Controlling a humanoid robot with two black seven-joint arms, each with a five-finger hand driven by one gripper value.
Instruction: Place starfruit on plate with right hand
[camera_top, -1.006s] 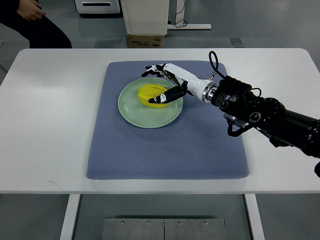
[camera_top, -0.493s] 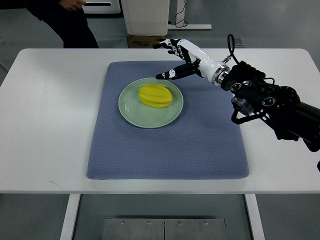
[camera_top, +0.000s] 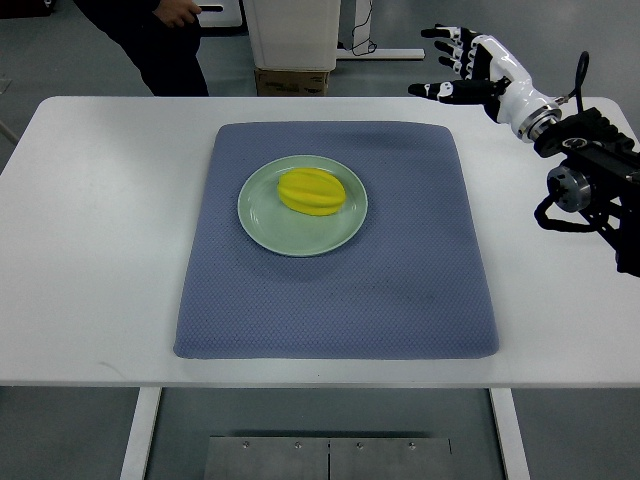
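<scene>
starfruit (camera_top: 311, 191) lying on plate (camera_top: 270, 229); right hand (camera_top: 468, 66) well apart, fingers spread, empty.

White table (camera_top: 90, 230) w/ blue-grey mat (camera_top: 390, 290) lying flat across its middle, reaching nearly front to back; pale green plate (camera_top: 285, 228) sits on mat's upper-left part; rest of tabletop bare white either side

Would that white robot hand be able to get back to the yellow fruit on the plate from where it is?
Probably yes. The right hand hangs open past the mat's far right corner, and nothing stands between it and the starfruit lying uncovered on the plate.
</scene>
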